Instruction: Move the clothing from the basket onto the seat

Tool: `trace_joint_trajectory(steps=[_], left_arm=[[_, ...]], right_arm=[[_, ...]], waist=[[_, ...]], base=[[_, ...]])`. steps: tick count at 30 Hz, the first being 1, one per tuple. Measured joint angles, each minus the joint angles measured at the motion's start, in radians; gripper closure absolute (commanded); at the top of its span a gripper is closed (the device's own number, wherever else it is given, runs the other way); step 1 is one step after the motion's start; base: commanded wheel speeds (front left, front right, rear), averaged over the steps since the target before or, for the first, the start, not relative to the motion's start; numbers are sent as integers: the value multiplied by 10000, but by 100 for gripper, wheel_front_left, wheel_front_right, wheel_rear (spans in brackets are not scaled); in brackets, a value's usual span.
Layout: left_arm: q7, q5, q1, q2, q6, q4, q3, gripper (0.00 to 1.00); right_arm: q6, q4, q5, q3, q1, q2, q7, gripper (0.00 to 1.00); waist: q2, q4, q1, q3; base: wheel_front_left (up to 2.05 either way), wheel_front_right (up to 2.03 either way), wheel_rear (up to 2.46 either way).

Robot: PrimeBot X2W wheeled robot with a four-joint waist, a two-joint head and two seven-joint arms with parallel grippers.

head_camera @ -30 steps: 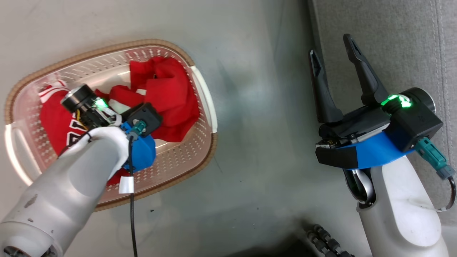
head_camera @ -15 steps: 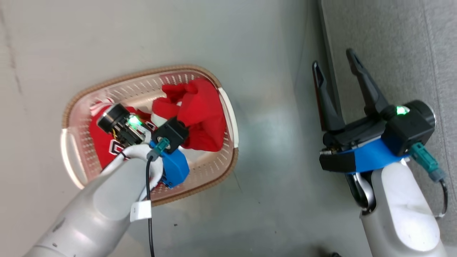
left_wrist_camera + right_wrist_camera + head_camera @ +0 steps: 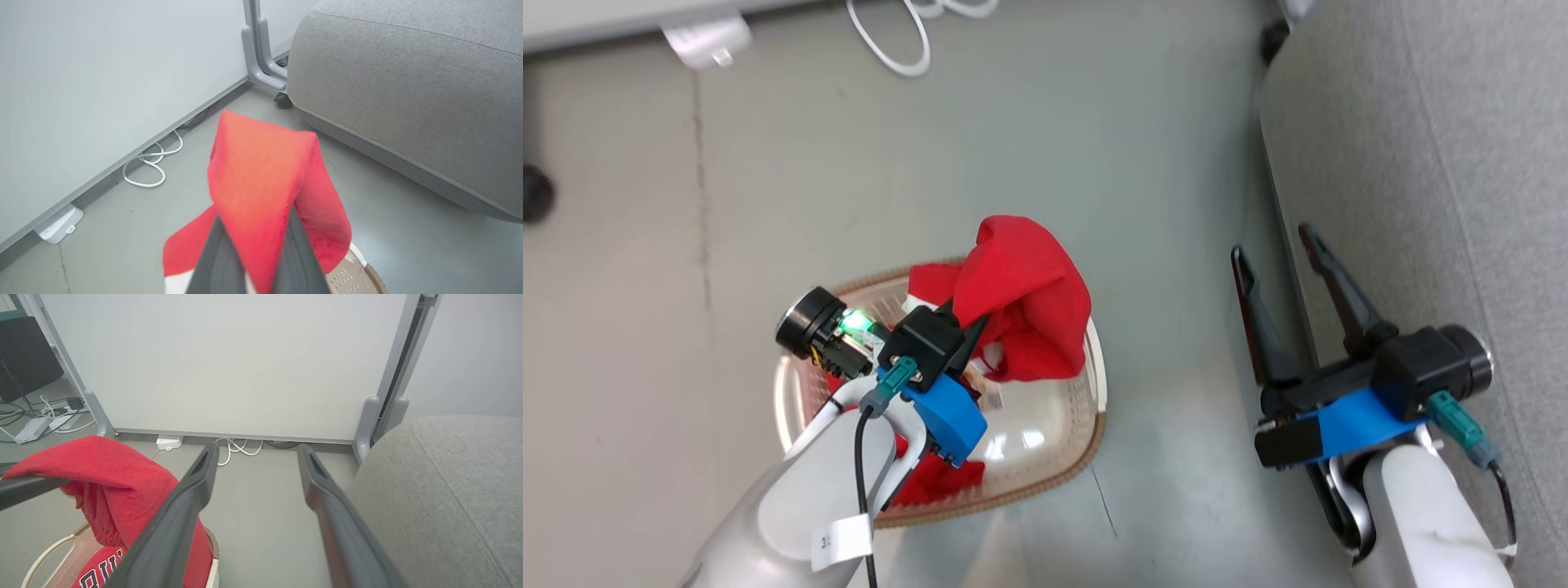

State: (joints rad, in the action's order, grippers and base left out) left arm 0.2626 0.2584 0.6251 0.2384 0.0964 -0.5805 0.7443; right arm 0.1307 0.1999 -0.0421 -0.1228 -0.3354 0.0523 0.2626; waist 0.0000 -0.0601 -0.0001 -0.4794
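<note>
My left gripper (image 3: 968, 333) is shut on a plain red garment (image 3: 1025, 298) with white trim and holds it above the basket (image 3: 1086, 445). In the left wrist view the cloth (image 3: 261, 179) drapes over both dark fingers (image 3: 218, 261). The cream basket with its brown rim (image 3: 212, 547) stands on the floor, and the red jersey (image 3: 104, 571) with white lettering lies inside, partly hidden by my left arm. My right gripper (image 3: 1274, 243) is open and holds nothing, beside the front edge of the grey seat (image 3: 1421, 163). Its fingers (image 3: 196, 486) point toward the wall.
A white cable (image 3: 890, 41) and a power strip (image 3: 703, 37) lie on the grey floor by a white panel wall (image 3: 229, 355). The panel's grey foot (image 3: 261, 61) and a caster (image 3: 282, 100) stand next to the seat's far corner.
The head camera has pulled back and up. My left gripper has lifted the plain red garment up out of the basket. The right gripper stays open beside the seat.
</note>
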Motion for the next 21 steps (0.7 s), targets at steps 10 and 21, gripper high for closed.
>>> trace_joint_trajectory(steps=[10,21], left_arm=[[0,-309,-762,-378,73,610,-1009,100],[0,-474,-983,-779,249,924,-1216,100]], right_arm=[[0,290,-174,-148,889,150,0,0],[0,502,-403,-311,1766,211,0,0]], waist=[[0,370,-1,1829],[0,648,-1,3428]], base=[[0,0,0],[0,0,0]])
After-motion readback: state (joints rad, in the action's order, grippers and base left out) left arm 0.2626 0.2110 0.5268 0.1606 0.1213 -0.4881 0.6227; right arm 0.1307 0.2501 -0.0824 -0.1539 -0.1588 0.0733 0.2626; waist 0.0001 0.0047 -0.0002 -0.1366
